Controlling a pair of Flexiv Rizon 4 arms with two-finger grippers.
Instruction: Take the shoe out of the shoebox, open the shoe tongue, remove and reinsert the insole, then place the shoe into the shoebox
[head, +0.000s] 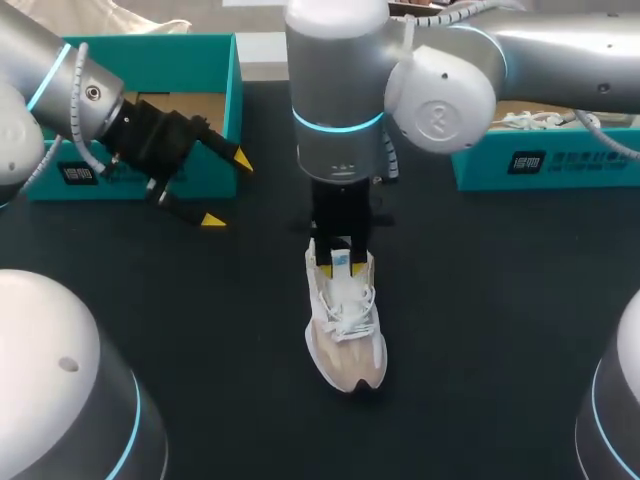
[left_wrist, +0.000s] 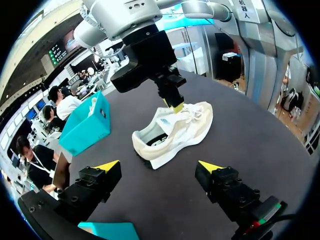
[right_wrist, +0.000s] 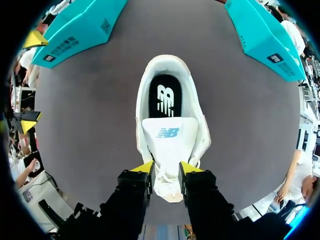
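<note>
Shoe sat upright on the dark counter, centre of the head frame, toe toward the lower edge, heel toward the top.

Right gripper came down from the top centre over the shoe's mouth. Its fingers were clenched on the tongue from both sides, with the tongue pulled up and the mouth open.

Insole was in place in the heel, black with a white logo. The tongue carried a teal logo. Both were readable, but I'm not quoting print.

Left gripper hung in the upper left of the frame, in front of the teal shoebox. Its fingers were released and spread wide, with nothing between them.

A second teal box sat upper right with something white and laced inside. Each box had a dark label on its front face (), too small to read.

Room: the shoe was well apart from both boxes, with bare counter showing on its left, right and toe side. The boxes sat near the counter's far edge. My own arm bases filled the lower left and lower right corners.
</note>
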